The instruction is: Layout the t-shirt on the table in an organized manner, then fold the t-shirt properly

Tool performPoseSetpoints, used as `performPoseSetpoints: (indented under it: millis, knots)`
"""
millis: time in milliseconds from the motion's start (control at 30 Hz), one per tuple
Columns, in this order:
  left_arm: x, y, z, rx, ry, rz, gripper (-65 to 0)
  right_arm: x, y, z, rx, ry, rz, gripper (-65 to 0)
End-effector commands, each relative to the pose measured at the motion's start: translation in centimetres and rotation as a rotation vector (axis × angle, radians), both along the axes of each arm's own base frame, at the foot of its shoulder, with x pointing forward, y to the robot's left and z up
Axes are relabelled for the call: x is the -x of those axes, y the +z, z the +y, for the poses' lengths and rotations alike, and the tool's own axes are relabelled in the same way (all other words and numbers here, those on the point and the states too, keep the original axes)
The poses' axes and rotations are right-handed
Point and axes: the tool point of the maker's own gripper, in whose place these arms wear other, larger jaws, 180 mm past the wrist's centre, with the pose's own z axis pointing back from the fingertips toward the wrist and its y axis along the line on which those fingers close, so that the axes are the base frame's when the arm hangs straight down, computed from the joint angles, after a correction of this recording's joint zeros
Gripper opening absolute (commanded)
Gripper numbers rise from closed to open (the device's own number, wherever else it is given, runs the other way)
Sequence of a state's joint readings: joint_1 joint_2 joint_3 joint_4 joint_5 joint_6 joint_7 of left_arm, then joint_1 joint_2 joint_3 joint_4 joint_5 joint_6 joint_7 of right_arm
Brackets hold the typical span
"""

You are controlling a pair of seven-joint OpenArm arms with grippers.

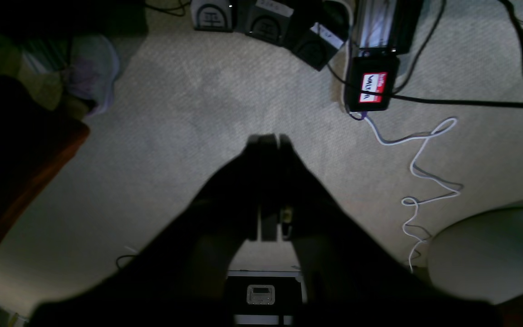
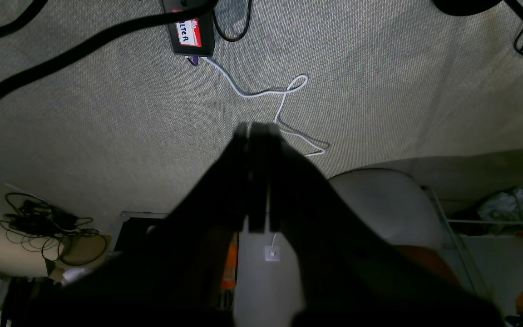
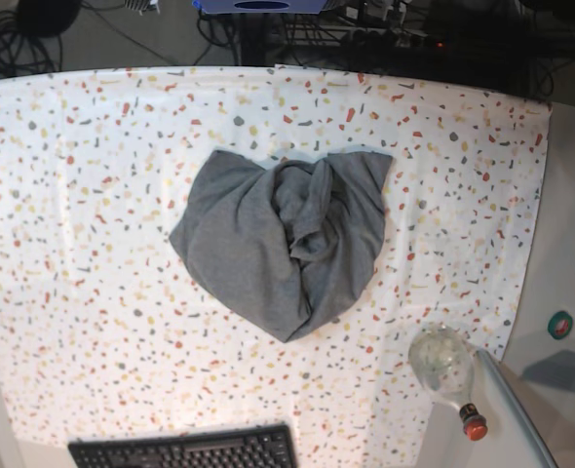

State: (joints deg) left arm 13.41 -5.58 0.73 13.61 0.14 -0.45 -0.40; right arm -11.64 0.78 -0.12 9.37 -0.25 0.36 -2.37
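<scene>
1. Where the left wrist view looks down on grey carpet, the left gripper (image 1: 268,138) sits at frame centre, jaws pressed together on nothing — a white cable (image 1: 418,159) trails to its right.
2. In the right wrist view the right gripper (image 2: 257,127) is likewise closed and empty, mid-frame.
3. In the base view the t-shirt (image 3: 286,237) lies crumpled at the centre of the table (image 3: 93,195) — a black keyboard (image 3: 185,451) at the bottom edge, a clear bottle (image 3: 446,369) lower right.

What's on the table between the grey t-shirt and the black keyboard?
Nothing: in the base view only bare speckled table lies between the t-shirt and the keyboard.
</scene>
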Motion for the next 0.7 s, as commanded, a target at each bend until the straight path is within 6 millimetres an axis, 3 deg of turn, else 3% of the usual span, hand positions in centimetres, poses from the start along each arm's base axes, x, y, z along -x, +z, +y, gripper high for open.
performPoseSetpoints:
  millis: [0,300,500,667]
  knots:
    - [0.7,0.1,0.3,-0.004,-0.003,0.011,-65.0,0.7,0.1,-0.4,0.016,0.002,0.014,-65.0]
    - [-0.6,0.0,0.3,-0.005,-0.002,-0.004,-65.0,-0.2,0.0,-0.4,0.016,0.002,0.002,-65.0]
    - [-0.2,0.0,0.4,-0.006,-0.002,0.001,-65.0,0.1,0.0,-0.4,0.015,0.002,0.002,-65.0]
    - [-0.5,0.1,1.0,-0.015,0.001,-0.008,-65.0,-0.5,-0.1,-1.6,0.031,0.005,-0.035,-65.0]
